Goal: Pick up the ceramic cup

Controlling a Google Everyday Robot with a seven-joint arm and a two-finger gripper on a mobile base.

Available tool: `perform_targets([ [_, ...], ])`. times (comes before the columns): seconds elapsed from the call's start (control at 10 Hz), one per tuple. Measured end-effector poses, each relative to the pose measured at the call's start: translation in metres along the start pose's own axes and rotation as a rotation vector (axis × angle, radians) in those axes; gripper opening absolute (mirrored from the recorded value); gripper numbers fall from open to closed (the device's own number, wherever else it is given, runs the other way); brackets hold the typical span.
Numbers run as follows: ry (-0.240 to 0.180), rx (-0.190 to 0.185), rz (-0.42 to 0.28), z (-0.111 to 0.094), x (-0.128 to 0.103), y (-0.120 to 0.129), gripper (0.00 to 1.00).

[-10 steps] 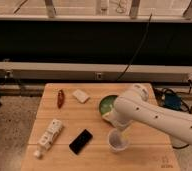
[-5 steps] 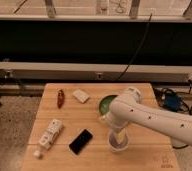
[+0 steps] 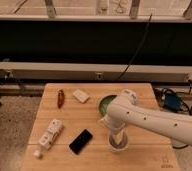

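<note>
My claw (image 3: 117, 139) is down right over the ceramic cup (image 3: 118, 145), which sits on the bench (image 3: 139, 155) near the front edge, right of centre, just in front of the green bowl (image 3: 107, 103). Whether the claw is spread or already pinching the rim, I cannot tell: my own wrist covers it.

To do this step well, imo: come straight down, one side in the cup & one outside the wall, squeeze firm but not hard since glazed ceramic is slippery, then lift vertical w/o tilt. Keep my forearm off the bowl, which is v. close behind.

Hidden or unclear: part of the bowl behind my arm. The black phone-like slab (image 3: 81, 141), the white bottle (image 3: 49, 135), the red thing (image 3: 60, 98) & the pale block (image 3: 81, 95) lie well apart to the left; what each is exactly I can't say.
</note>
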Motion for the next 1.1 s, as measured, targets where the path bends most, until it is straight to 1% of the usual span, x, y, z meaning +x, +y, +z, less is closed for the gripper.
perform_targets([
  [0.1,0.004,-0.015,-0.007,0.003,-0.001,-0.001,0.35],
  [0.2,0.008,-0.032,-0.008,0.004,0.000,0.002,0.26],
  [0.3,0.007,-0.039,-0.009,0.006,0.000,0.001,0.20],
  [0.4,0.004,-0.032,-0.007,0.004,0.000,0.000,0.16],
  [0.5,0.004,-0.015,-0.001,0.000,0.002,0.000,0.16],
  [0.6,0.002,-0.013,-0.004,-0.005,0.001,-0.002,0.16],
  [0.9,0.006,-0.021,-0.005,-0.015,0.003,-0.002,0.16],
  [1.1,0.003,-0.014,-0.007,-0.020,0.004,-0.006,0.16],
])
